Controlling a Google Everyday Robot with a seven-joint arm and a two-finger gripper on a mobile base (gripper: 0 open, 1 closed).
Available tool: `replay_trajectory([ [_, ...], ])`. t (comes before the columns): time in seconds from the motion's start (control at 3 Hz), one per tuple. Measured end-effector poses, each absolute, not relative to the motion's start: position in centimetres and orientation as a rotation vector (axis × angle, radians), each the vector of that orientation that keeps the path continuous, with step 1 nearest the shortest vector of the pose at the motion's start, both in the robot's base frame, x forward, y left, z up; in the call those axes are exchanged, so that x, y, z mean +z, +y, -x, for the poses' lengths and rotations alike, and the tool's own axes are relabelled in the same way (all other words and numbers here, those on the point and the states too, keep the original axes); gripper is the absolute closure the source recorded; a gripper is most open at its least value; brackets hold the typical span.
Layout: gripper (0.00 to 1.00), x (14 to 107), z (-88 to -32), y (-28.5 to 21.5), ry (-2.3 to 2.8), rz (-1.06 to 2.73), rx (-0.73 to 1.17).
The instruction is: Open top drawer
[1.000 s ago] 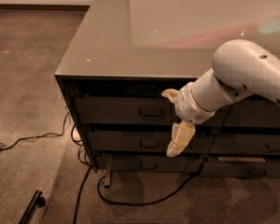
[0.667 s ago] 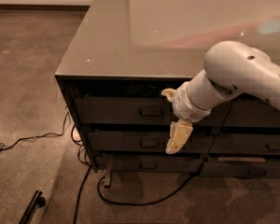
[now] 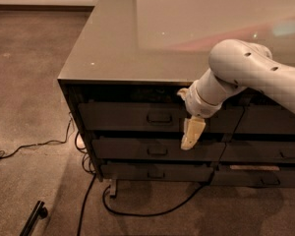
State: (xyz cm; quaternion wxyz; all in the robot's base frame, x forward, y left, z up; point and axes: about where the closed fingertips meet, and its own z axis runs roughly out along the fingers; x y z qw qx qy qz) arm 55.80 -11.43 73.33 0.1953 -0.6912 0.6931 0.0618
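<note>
Gripper (image 3: 191, 132) hangs in front of the cabinet face, right of the frame's centre, its cream-coloured tip pointing downward. It lies across the lower edge of the top drawer (image 3: 123, 117) and reaches the gap above the middle drawer (image 3: 137, 150). The gripper is spread fully open, and contact with the drawer front cannot be confirmed. It holds nothing that shows. The white arm (image 3: 246, 68) comes in from the right edge of the frame, crosses the front rim of the tabletop (image 3: 137, 43) and bends down to the wrist just above the gripper.

The top drawer sits directly under the tabletop, in the middle of the frame, the tallest of three stacked dark fronts. Its front looks pushed in, level with the cabinet. Its small metal loop handle (image 3: 160, 117) is at the centre of the front, just to the picture-left of the gripper and apart from it. The bottom drawer (image 3: 155, 173) lies under the middle one, each with a like handle. A second column of drawers (image 3: 275, 119) runs off toward the right edge, partly hidden by the arm.

Black cables (image 3: 137, 213) trail over the carpet (image 3: 29, 82) below the cabinet and toward the left edge. A dark bar (image 3: 32, 220) lies in the lower left corner.
</note>
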Motion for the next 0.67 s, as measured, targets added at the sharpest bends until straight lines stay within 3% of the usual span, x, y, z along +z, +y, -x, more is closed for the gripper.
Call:
replay_trajectory([
  [0.67, 0.00, 72.51, -55.63, -10.64, 1.931, 1.947, 0.219],
])
